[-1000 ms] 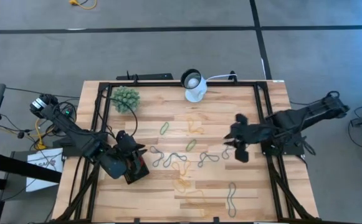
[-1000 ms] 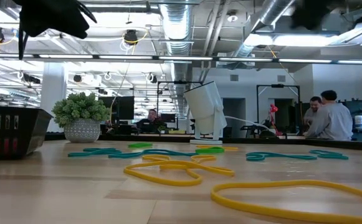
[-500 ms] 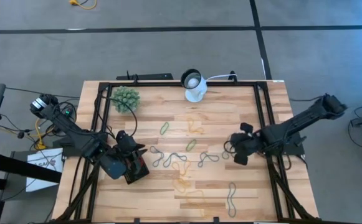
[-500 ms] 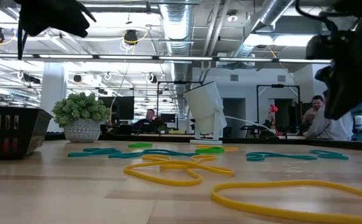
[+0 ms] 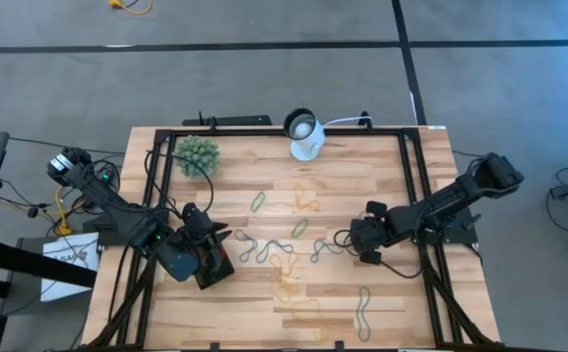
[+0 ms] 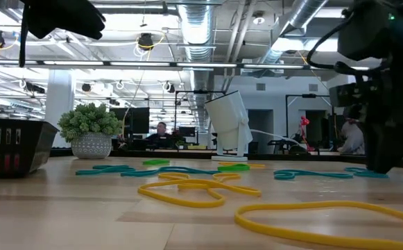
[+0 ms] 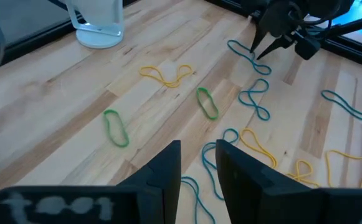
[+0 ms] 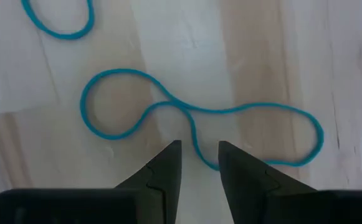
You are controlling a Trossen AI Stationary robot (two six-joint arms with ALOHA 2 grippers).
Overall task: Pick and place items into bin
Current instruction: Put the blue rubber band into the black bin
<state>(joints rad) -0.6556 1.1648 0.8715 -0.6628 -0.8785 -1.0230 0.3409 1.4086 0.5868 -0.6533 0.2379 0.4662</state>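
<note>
Your wooden table (image 5: 381,186) fills the middle of the high view, with a black frame round its edge. Take the white lamp-like device (image 5: 305,136) at the far edge as your landmark. The fuzzy green plant ball (image 5: 196,154) sits well to its left along the same far side.

Your left arm waits at the table's left side, far from the lamp and toward the near edge, its left gripper (image 5: 217,238) hanging just over the small black bin (image 5: 212,269), which lies below and left of the lamp near the frame. In the left wrist view its 2 fingers (image 7: 168,168) stand a little apart with nothing between them.

Your right arm reaches in from the right side, and the right gripper (image 5: 354,238) is low over the table, below and right of the lamp. In the right wrist view its fingertips (image 8: 169,163) are slightly apart and straddle a strand of a teal twisted loop (image 8: 199,118); whether they touch it you cannot tell, and nothing is clamped.

The loops lie scattered on the wood between the lamp and the near edge: a yellow loop (image 5: 306,198) directly below the lamp, 2 green loops (image 5: 258,202) just beside it, several grey-teal ones (image 5: 264,247) farther down, and 1 long grey loop (image 5: 364,308) nearest the front edge
</note>
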